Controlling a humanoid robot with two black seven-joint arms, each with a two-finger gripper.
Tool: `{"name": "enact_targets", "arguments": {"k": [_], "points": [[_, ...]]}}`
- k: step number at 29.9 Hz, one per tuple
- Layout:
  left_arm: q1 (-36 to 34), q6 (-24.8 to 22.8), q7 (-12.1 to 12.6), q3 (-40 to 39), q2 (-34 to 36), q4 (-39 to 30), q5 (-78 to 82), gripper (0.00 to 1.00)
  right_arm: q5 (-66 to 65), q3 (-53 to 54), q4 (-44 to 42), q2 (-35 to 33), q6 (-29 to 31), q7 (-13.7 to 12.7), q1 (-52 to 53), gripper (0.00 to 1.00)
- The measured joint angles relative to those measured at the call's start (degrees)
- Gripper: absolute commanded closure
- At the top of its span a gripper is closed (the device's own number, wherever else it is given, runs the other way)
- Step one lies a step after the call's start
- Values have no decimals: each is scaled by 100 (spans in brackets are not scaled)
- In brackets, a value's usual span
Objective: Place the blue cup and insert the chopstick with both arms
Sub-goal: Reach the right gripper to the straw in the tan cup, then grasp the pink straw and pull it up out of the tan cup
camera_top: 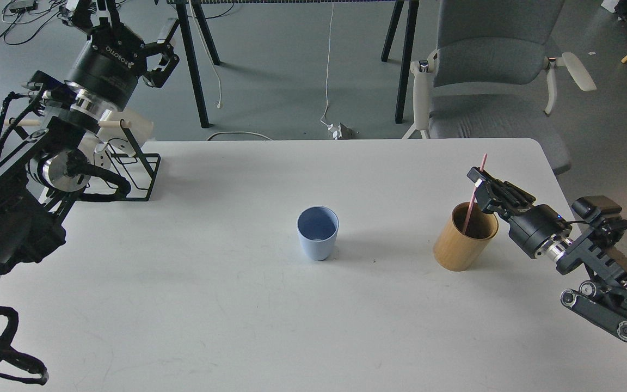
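Our right gripper (481, 184) closes its two black fingers on the pink chopstick (477, 188) partway up its length, above the tan wooden cup (463, 239) near the table's (237, 326) right edge. The stick stands tilted, its lower end inside the wooden cup and its tip clear above our fingers. We judge the grip sits high so the stick can be lifted straight out without knocking the cup's rim.

The blue cup (318, 233) stands upright and empty near the middle of the table, well apart from the wooden cup and from both arms. Its mouth faces up, which suits it to receive the stick, and nothing stands between the two cups.

Our left gripper (164, 57) hangs raised beyond the table's far left corner, its jaws spread and holding nothing, apparently parked out of the way above the black wire rack (139, 169) and its pale wooden rod (109, 124). A white mug (134, 126) appears to hang on the rack behind the left arm; most of it is hidden.

With the blue cup seemingly placed, we judge the transfer of the chopstick is the step in hand. A slanted lift could tip the light wooden cup.
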Motion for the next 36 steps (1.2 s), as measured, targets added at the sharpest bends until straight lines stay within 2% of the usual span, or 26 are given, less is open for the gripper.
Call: {"name": "enact_targets", "arguments": {"k": [8, 13, 27, 32, 36], "points": [[48, 0, 0, -5, 4, 3, -1, 1, -12, 13, 52, -89, 0, 0, 8, 98], [60, 0, 0, -5, 3, 15, -1, 1, -12, 82, 257, -370, 0, 0, 18, 99], [219, 0, 0, 0, 0, 280, -12, 1, 268, 1353, 2116, -1920, 0, 1, 8, 100], [620, 0, 0, -5, 111, 501, -13, 1, 641, 1453, 2325, -1862, 0, 1, 405, 100], [985, 0, 0, -8, 146, 676, -21, 1, 619, 1010, 2214, -1189, 0, 1, 844, 100]]}}
